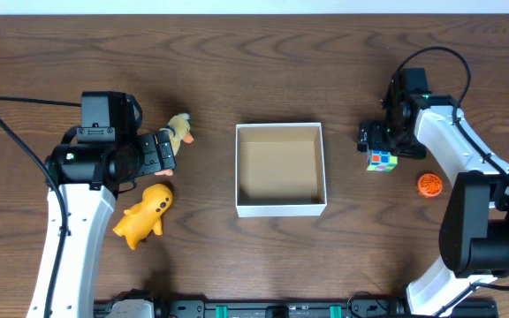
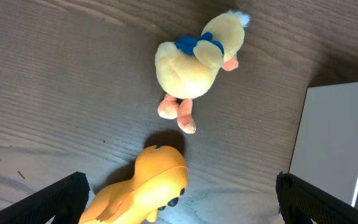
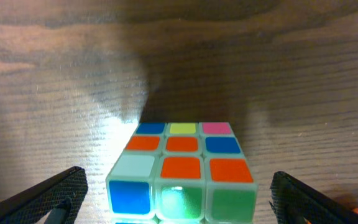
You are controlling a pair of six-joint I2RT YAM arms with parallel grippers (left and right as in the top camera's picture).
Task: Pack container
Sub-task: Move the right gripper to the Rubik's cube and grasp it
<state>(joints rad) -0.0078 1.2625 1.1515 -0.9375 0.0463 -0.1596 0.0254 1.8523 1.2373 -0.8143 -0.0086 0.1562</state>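
1. Right fingers (image 3: 51, 199) are sitting closest to the right wrist camera. They are spreading wide, one dark tip at each lower corner, and gripping nothing.
2. Between them a colour cube (image 3: 182, 171) is resting on the bench (image 3: 73, 62). A narrow gap is showing on either side, so neither tip is touching it.
3. The left fingers (image 2: 55, 199) are likewise gaping wide and holding nothing. The head of a yellow soft toy (image 2: 148, 190) is lying between them, low in the left wrist view.
4. A plush duck (image 2: 197, 59) with a blue band is lying just beyond that toy, its orange feet pointing toward it without touching.
5. The box (image 1: 281, 209) is sitting open-topped in the middle of the bench, with its white walls and brown floor showing from overhead.
6. It is lying between the two arms. The left fingers are hanging off its left side by the duck, and its white wall (image 2: 337, 143) is showing at the right edge of the left wrist view. The right fingers are hanging off its right side, over the cube.
7. A small orange round thing (image 1: 429, 184) is lying on the bench near the cube, on its far side from the box.
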